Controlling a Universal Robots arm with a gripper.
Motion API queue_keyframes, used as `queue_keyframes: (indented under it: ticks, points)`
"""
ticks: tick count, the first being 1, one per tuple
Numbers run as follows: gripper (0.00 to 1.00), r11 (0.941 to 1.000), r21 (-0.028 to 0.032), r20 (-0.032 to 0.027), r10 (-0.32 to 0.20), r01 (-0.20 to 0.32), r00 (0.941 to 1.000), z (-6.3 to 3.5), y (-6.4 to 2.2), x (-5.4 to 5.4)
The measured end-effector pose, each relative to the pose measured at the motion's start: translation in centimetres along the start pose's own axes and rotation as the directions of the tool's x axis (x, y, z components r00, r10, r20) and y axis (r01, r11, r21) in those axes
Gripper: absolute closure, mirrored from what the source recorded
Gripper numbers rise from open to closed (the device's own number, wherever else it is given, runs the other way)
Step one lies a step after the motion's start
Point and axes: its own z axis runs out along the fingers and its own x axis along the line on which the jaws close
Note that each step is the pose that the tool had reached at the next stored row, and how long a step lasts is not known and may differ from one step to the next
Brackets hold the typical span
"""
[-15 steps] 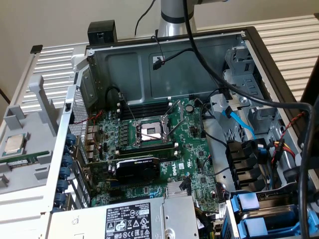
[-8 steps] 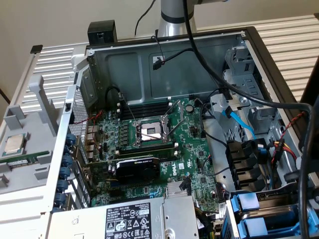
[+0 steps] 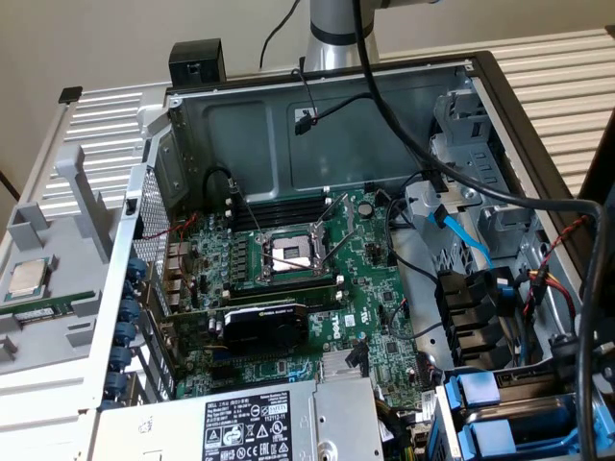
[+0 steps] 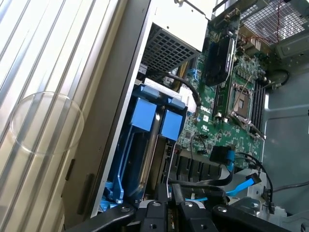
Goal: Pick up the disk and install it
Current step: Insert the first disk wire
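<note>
The tool (image 4: 170,209), black and jointed on the arm's wrist, hangs inside the open grey metal computer case (image 3: 384,106), close to the drive bay. Whether it is clenched or released cannot be told. The silver metal disk in its blue plastic carrier (image 4: 145,116) stands edge-on in that bay, in line with the tool and just beside a second blue carrier (image 4: 172,124). In the exterior view the bay lies at the case's near corner, on the exterior view's right. Beside the bay lies the green motherboard (image 3: 384,288), carrying an open processor socket (image 3: 288,254) and a black graphics card (image 3: 264,325). A grey power supply box with a black label (image 3: 240,427) sits near the bay. A small square silver processor chip (image 3: 27,279) rests outside the case, on the exterior view's left.
</note>
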Motion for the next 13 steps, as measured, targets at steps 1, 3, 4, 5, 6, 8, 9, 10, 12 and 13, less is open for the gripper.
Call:
queue_keyframes:
  ticks: [1, 3, 4, 5, 6, 8, 9, 10, 12, 13]
  points:
    - [0.84, 1.0, 0.0, -0.0001, 0.0, 0.0, 1.0, -0.01, 0.0, 0.0]
    - [0.84, 1.0, 0.0, 0.0, 0.0, 0.0, 1.0, -0.03, 0.01, -0.01]
    - [0.84, 1.0, 0.0, 0.0001, 0.0, 0.0, 1.0, -0.04, 0.01, -0.02]
    - [0.84, 1.0, -0.0001, 0.0, 0.0, 0.0, 1.0, -0.07, 0.03, -0.04]
    - [0.84, 1.0, -0.0001, -0.0002, 0.0, 0.0, 1.0, -0.11, 0.07, -0.07]
    - [0.84, 1.0, 0.0, -0.0001, 0.0, 0.0, 1.0, -0.21, 0.18, -0.16]
    - [0.84, 1.0, 0.0001, 0.0, 0.0, 0.0, 1.0, -0.25, 0.23, -0.2]
    - [0.84, 1.0, 0.0, 0.0, 0.0, 0.0, 1.0, -0.29, 0.28, -0.24]
    - [0.84, 1.0, 0.0001, 0.0, 0.0, 0.0, 1.0, -0.32, 0.4, -0.3]
    - [0.84, 1.0, 0.0009, -0.0004, 0.0, 0.0, 1.0, -0.31, 0.49, -0.34]
